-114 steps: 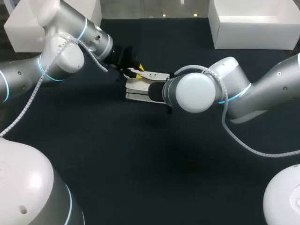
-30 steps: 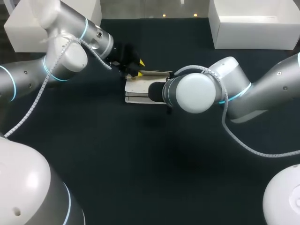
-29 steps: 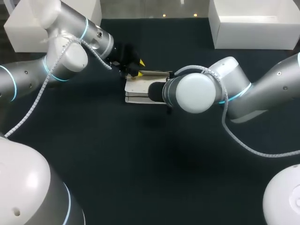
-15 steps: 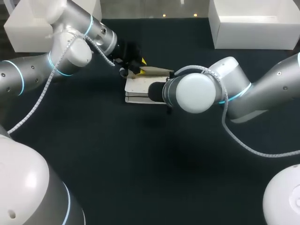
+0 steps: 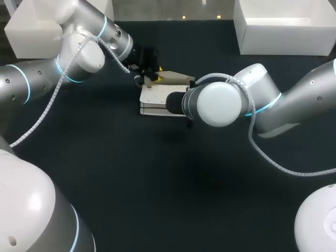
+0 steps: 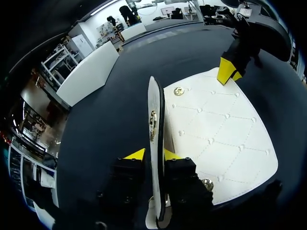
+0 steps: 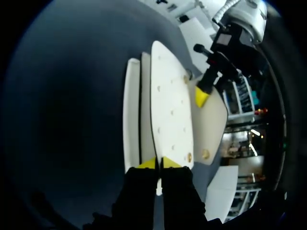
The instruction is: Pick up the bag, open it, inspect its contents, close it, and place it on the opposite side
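Two hands held one white quilted handbag (image 5: 156, 98), which lay on the dark counter (image 5: 157, 184) a little toward 12 o'clock from its centre. Seen from above, the left hand (image 5: 150, 77) sat at the handbag's 12 o'clock edge, pinching the flap (image 5: 176, 79), which stood tilted up off the body. The right arm (image 5: 262, 100) came in from 3 o'clock, its wrist hiding its own fingers.

From the left wrist, the flap ran edge-on between the two yellow tips, both pressed against it. A gold clasp (image 6: 153, 125) sat on its rim just ahead. The diamond-stitched body spread beside it, and the right hand (image 6: 227, 72) nipped its far edge.

From the right wrist, that hand's tips were closed on the thin edge of the body's top panel. The left hand's yellow tip touched the flap ahead.

The handbag looked light, with fairly stiff panels and a smooth, probably slippery skin, so the flap would likely hinge rather than flop. The flap's rim near the clasp seemed the sound place to hold, with the body pinned at the opposite edge.
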### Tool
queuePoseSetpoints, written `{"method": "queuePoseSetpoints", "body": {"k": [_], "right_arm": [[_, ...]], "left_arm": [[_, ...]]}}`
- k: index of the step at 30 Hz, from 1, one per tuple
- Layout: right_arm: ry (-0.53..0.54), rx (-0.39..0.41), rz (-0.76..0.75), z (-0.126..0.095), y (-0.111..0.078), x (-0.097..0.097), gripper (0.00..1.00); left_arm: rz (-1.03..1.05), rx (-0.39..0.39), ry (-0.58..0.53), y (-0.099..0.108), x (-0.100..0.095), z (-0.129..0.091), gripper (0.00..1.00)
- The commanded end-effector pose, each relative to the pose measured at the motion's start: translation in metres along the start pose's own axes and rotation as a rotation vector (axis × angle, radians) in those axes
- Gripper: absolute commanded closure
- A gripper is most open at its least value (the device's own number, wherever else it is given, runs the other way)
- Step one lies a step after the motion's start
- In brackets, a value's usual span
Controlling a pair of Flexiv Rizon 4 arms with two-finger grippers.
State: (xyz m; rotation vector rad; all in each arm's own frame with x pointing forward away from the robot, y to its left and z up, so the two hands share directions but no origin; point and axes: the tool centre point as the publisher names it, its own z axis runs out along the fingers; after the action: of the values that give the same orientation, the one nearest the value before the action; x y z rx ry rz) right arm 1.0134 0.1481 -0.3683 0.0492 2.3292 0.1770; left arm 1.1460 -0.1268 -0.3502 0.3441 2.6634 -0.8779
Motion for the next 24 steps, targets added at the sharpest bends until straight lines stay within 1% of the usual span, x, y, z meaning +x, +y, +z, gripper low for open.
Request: {"method": "queuePoseSetpoints", "body": {"k": [1,13,15,16,17,23,24], "right_arm": [[-0.004,-0.003,0.0,0.0,-0.001,0.001,1.0],[-0.004,-0.003,0.0,0.0,-0.001,0.001,0.99],[0.001,0.004,-0.01,-0.001,-0.001,0.002,0.6],[0.001,0.005,-0.01,-0.002,0.0,0.001,0.2],[0.006,0.003,-0.007,-0.004,0.0,0.0,0.0],[0.035,-0.037,0.035,-0.031,0.001,-0.019,0.0],[0.036,-0.041,0.038,-0.035,0.001,-0.022,0.0]], "left_arm": [[0.0,-0.002,0.006,0.0,-0.002,0.002,1.0],[0.009,-0.02,0.03,-0.003,-0.002,-0.001,1.0],[0.01,-0.019,0.031,-0.005,-0.002,-0.004,1.0],[0.011,-0.018,0.03,-0.006,-0.002,-0.006,1.0],[0.013,-0.017,0.03,-0.007,-0.002,-0.007,1.0],[0.015,-0.012,0.019,-0.015,-0.007,-0.023,1.0],[0.003,-0.03,0.016,-0.016,-0.008,-0.026,1.0]]}}
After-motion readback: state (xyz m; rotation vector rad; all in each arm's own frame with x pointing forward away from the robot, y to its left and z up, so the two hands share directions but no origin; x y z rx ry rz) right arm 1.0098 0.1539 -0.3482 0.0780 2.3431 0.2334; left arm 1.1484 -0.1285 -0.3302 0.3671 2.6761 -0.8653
